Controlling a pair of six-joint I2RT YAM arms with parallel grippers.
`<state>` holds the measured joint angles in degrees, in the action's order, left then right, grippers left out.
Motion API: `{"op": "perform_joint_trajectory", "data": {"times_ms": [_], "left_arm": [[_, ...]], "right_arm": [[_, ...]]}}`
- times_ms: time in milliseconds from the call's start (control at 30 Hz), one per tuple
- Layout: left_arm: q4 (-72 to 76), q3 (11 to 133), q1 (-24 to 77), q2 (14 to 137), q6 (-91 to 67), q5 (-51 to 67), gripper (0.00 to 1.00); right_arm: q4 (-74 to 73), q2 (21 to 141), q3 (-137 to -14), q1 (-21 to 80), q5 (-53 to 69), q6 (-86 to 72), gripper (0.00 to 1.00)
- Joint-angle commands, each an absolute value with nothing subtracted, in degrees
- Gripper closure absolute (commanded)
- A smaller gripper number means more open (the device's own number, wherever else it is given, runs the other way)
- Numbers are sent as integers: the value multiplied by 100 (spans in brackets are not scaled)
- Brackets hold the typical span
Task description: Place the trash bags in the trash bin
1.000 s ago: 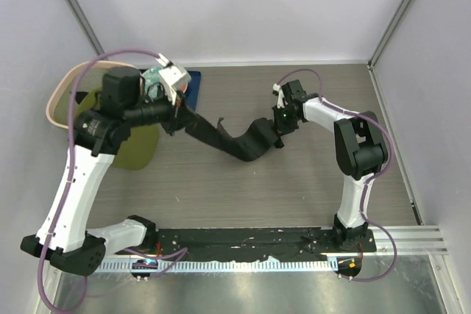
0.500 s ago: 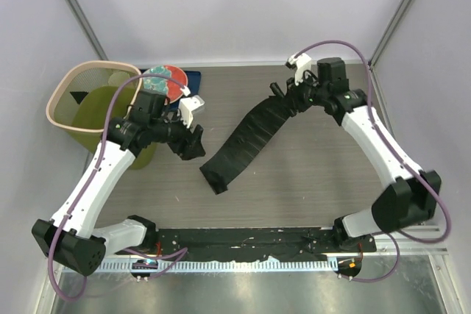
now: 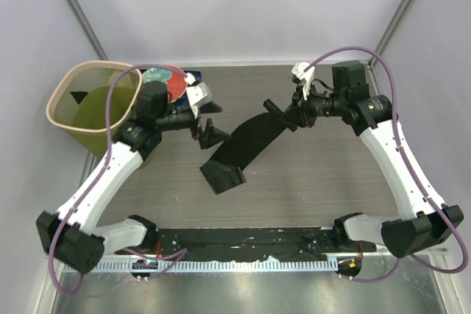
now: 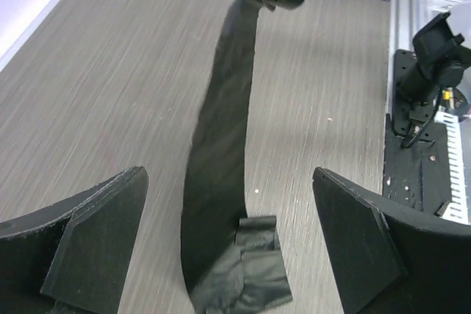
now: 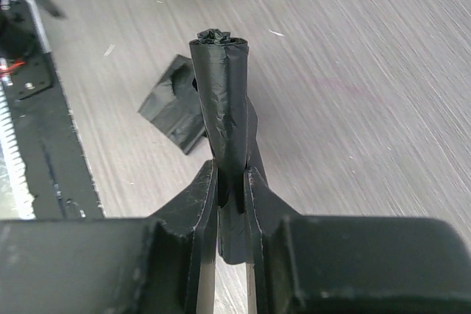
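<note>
Trash bag (image 3: 246, 145) held at one end only, trash bin (image 3: 55, 101) well apart by the desk's (image 3: 309, 182) far-left corner.

From above: pinched at its upper end by right tool (image 3: 283, 114), slanting down to mid-desk, lower end crumpled on the surface; left tool (image 3: 210, 119) spread wide and empty, just beside the strip.
Left wrist: nothing between the wide fingers, bag straight ahead; could close on air or a single thin layer.
Right wrist: narrow clamp on a rolled-up tube of film; slick plastic likely to slip if tugged, or the loose tail to snag the bin rim and drape outside.
</note>
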<state>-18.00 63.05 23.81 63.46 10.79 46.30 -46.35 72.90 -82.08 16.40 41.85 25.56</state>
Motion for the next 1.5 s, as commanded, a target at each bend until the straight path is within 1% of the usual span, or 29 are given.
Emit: {"op": "perform_joint_trajectory", "data": {"times_ms": [0, 133, 267, 333, 367, 400, 433, 500, 533, 600, 633, 667, 700, 733, 833, 1067, 1233, 1367, 1467], "left_arm": [[-749, 6898, 2794, 7206, 809, 5247, 0], [-80, 6864, 3285, 7575, 677, 5054, 0], [438, 6812, 3577, 7839, 476, 5281, 0], [685, 6785, 3691, 7919, 274, 5501, 6], [677, 6785, 3726, 7971, 229, 5554, 15], [659, 6768, 3779, 8041, 185, 5624, 19], [659, 6741, 3797, 8068, 124, 5625, 29], [659, 6645, 3814, 8086, 79, 5616, 43], [572, 6645, 3823, 8095, 88, 5677, 60], [205, 6610, 3823, 8086, 105, 5756, 78], [115, 6548, 3823, 8042, 132, 5757, 84], [53, 6496, 3832, 8016, 193, 5739, 85], [18, 6373, 3823, 7981, 211, 5678, 90], [18, 6311, 3832, 7946, 211, 5539, 100], [18, 6074, 3832, 7867, 167, 5379, 100], [70, 5240, 3832, 7560, 53, 5520, 100], [97, 4913, 3832, 7418, -97, 5511, 100], [-148, 4834, 3823, 7357, -53, 5458, 100], [-420, 4886, 3823, 7356, -26, 5467, 100]], "right_arm": [[-4729, 6908, -8429, 1792, 5000, 2322, 99], [-4449, 6838, -8289, 1907, 5264, 1794, 99], [-4017, 6803, -7876, 1951, 5606, 1223, 99], [-3842, 6838, -7770, 1969, 5721, 995, 99], [-3780, 6838, -7674, 1969, 5774, 932, 99], [-3701, 6829, -7638, 1960, 5861, 888, 99], [-3665, 6820, -7620, 1969, 5906, 818, 99], [-3525, 6768, -7541, 1960, 5941, 704, 99], [-3472, 6750, -7515, 1969, 5941, 581, 99], [-3349, 6715, -7480, 1969, 5959, 510, 99], [-3262, 6671, -7462, 1960, 6020, 405, 99], [-3130, 6654, -7410, 1969, 6055, 143, 99], [-2824, 6627, -7374, 1969, 6090, 19, 99], [-2673, 6592, -7357, 1969, 6152, -217, 99], [-2216, 6565, -7330, 1960, 6152, -764, 99], [-1249, 6530, -7234, 1679, 6293, -1976, 99], [234, 6600, -7040, 1249, 6486, -3364, 99], [939, 6653, -6820, 1152, 6521, -3911, 99], [949, 6653, -6698, 1134, 6495, -3850, 99]]}}
